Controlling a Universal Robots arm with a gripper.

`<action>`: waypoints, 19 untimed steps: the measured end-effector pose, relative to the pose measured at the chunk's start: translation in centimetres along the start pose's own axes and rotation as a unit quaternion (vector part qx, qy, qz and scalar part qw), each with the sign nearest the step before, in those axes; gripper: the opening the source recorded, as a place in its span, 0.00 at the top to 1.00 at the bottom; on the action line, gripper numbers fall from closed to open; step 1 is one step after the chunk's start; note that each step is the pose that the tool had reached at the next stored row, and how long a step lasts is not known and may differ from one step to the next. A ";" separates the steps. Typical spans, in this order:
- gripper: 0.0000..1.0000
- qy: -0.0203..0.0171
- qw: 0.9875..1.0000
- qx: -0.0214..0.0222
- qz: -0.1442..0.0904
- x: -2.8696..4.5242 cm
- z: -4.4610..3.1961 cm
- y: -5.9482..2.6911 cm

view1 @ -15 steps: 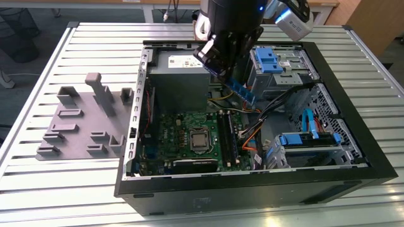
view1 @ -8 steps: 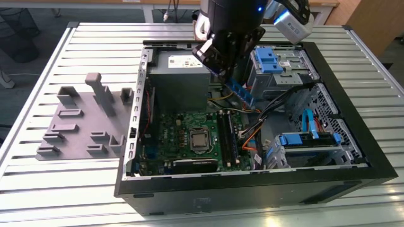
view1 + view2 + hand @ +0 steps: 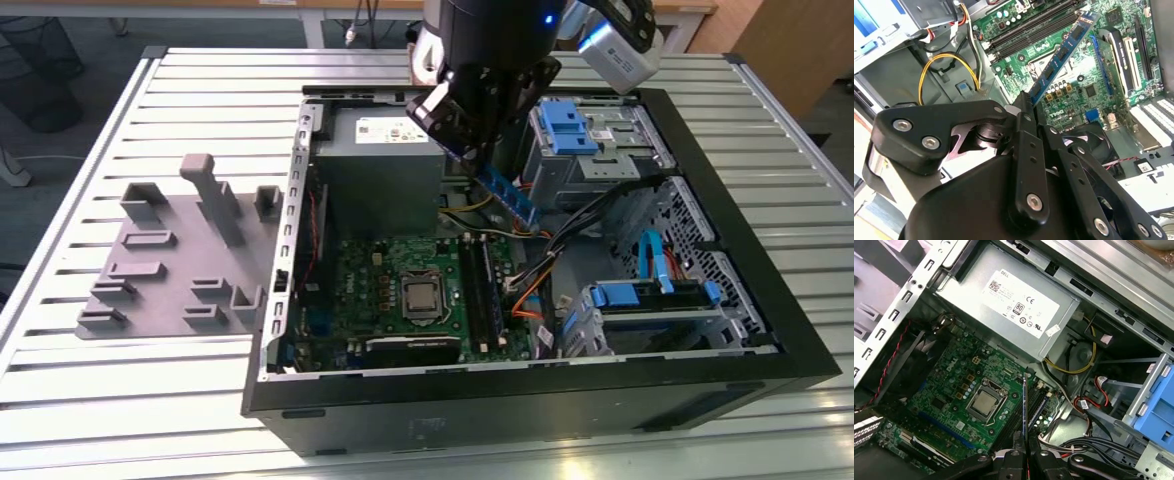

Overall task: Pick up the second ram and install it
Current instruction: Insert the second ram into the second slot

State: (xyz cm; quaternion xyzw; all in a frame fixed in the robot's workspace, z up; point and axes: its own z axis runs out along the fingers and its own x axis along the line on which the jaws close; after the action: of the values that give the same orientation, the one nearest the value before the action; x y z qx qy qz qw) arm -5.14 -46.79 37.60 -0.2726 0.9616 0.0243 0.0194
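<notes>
Gripper (image 3: 1026, 107) clamps the second ram (image 3: 1061, 55) above the motherboard (image 3: 400, 290) (slatted metal table (image 3: 107, 130)).

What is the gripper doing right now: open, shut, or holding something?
Gripper: shut on the ram, held above the motherboard inside the open case.

Table (image 3: 107, 120) ribbed matt metal; fixture block (image 3: 174, 260) matt grey plastic; tool (image 3: 1026, 107) black matt metal.

second ram's (image 3: 1061, 55) held end hidden in claw (image 3: 1024, 107), arm cut off above
</notes>
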 end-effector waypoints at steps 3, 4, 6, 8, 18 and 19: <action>0.86 0.000 1.000 0.000 0.001 0.00 0.00 0.00; 0.86 0.000 1.000 0.000 0.001 0.00 0.00 0.00; 0.86 0.000 1.000 0.000 0.001 0.00 0.00 0.00; 0.86 0.000 1.000 0.000 0.002 0.00 0.00 0.00; 0.86 -0.002 0.999 0.002 0.043 0.00 0.01 0.00; 0.86 -0.002 0.999 0.002 0.049 0.00 0.01 0.00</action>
State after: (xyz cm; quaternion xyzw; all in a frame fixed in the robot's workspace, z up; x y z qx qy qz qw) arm -5.14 -46.79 37.59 -0.2256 0.9737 0.0234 0.0206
